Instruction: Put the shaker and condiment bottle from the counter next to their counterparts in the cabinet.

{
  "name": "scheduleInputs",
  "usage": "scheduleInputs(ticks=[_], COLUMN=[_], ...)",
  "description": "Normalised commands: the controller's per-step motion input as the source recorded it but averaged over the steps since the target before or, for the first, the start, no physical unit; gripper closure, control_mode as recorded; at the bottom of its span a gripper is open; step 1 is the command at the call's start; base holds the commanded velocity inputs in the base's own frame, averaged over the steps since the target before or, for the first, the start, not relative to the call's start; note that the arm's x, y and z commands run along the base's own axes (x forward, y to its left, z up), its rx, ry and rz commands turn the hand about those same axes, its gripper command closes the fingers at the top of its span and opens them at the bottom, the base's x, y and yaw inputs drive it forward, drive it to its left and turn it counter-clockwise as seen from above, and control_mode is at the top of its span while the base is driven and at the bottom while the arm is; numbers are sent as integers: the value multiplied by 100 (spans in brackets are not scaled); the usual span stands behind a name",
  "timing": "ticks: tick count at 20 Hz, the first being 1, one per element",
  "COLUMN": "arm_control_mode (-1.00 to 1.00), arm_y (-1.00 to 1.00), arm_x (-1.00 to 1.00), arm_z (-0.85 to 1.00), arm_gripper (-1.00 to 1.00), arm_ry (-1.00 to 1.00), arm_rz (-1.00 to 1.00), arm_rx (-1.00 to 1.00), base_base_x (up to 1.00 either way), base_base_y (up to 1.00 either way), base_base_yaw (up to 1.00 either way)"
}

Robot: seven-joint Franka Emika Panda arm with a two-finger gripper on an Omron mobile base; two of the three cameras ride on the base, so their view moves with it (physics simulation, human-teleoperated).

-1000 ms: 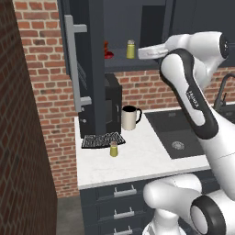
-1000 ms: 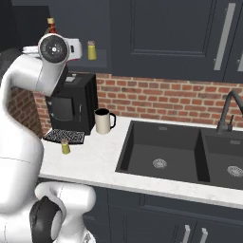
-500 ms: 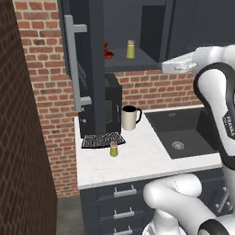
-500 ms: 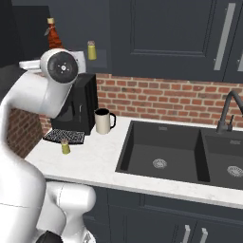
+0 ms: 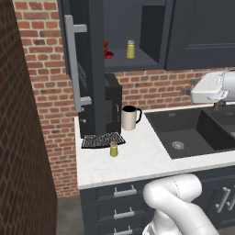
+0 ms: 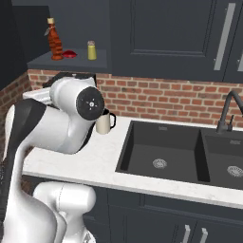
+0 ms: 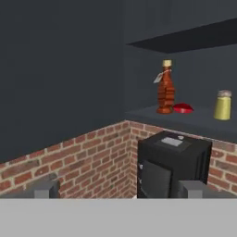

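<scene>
Small olive-yellow shaker (image 5: 114, 149) stands on white marble tabletop (image 5: 137, 160), left base view; hand view instead shows tall red-orange lobed bottle (image 7: 165, 88) on dark cabinet shelf (image 7: 152, 114). Gripper (image 7: 118, 194) fully spread, holding nothing

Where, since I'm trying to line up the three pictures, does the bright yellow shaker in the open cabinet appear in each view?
Left base view: bright yellow shaker top centre, standing on the cabinet shelf.
Right base view: shaker upper left, right of a tall red-orange bottle.
Hand view: shaker far right, mid-height.
Shared landmark: the flat red item lying just left of it.
</scene>
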Motion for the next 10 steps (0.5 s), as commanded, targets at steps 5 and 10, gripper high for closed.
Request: scheduleInputs(ticks=[5,10], arm_control_mode=[-100,-100], arm_y=[-4,25], arm_x=[-53,-18], arm_z=[-79,-87], arm_gripper=[-100,-100], arm_ry=[5,10], arm_rz=[14,6], arm_rx=[0,-3], base_base_x=[0,0], base_base_y=[0,0], base_base_yaw=[0,0])
